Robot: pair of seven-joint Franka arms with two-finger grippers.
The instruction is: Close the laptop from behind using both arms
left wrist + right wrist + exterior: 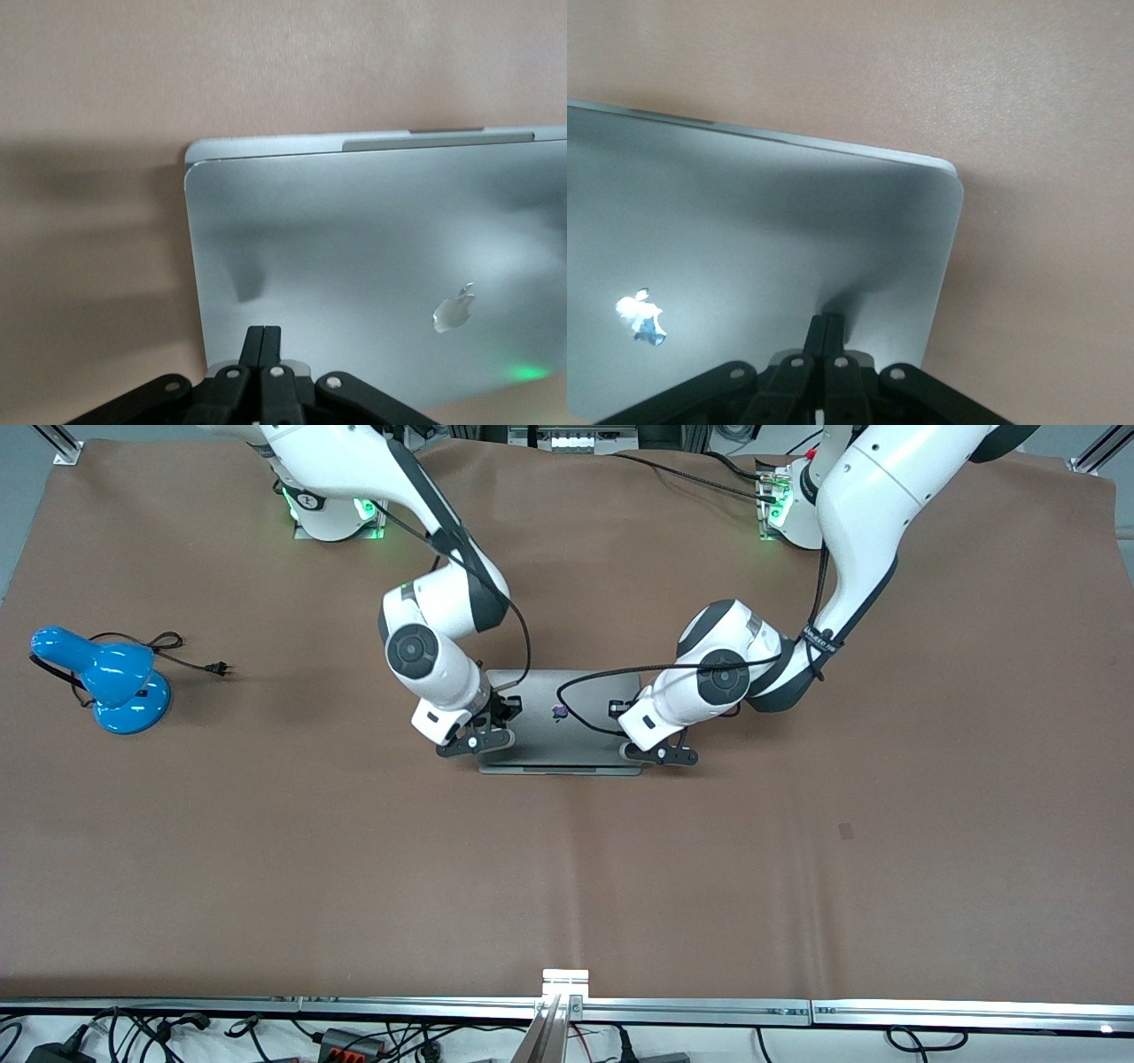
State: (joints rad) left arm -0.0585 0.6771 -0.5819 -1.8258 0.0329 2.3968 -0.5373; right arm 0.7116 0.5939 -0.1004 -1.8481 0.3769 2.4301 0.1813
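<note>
The grey laptop (558, 722) lies in the middle of the table with its lid almost down over the base and the apple logo facing up. A thin strip of the base shows along the edge nearer to the front camera. My left gripper (660, 755) is shut and empty over the lid's corner toward the left arm's end. In the left wrist view the gripper (263, 335) stands just above the lid (372, 239), its shadow a little apart. My right gripper (476, 742) is shut and empty over the other corner. In the right wrist view the gripper (825, 320) meets its shadow on the lid (744, 230).
A blue desk lamp (115, 682) with a black cord and plug (217, 667) sits toward the right arm's end of the table. A brown mat (567, 886) covers the table. A metal rail (567, 1005) runs along the edge nearest the front camera.
</note>
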